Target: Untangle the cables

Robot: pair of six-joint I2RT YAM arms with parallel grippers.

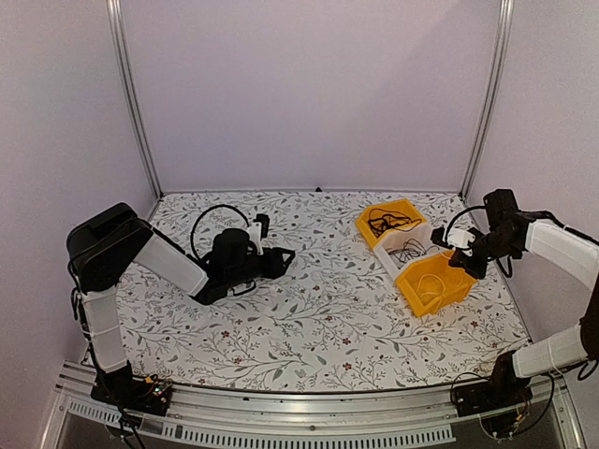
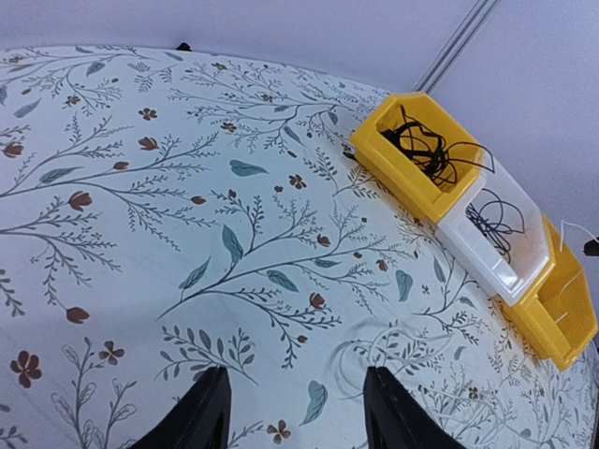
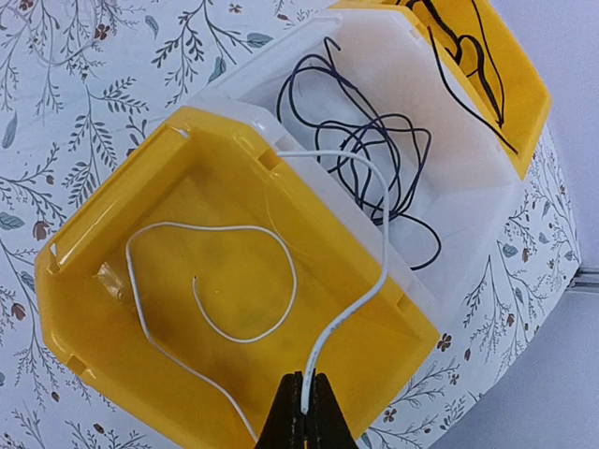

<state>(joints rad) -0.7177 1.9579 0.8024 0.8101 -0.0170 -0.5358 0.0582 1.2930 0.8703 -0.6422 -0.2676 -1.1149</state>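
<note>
The near yellow bin [image 3: 112,187] is holding the white cable [image 3: 385,234], pinched in the right gripper's [image 3: 304,398] closed jaws. The white bin [image 3: 271,65] is holding a dark cable [image 3: 370,164], the far yellow bin [image 2: 393,164] black cables [image 2: 426,150]. The left gripper [image 2: 297,379] is hovering open-jawed over the floral table cover [image 1: 309,318], pale walls [image 1: 309,94] surrounding.

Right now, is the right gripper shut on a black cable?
No, the right gripper is shut on a white cable above the yellow bin.
</note>
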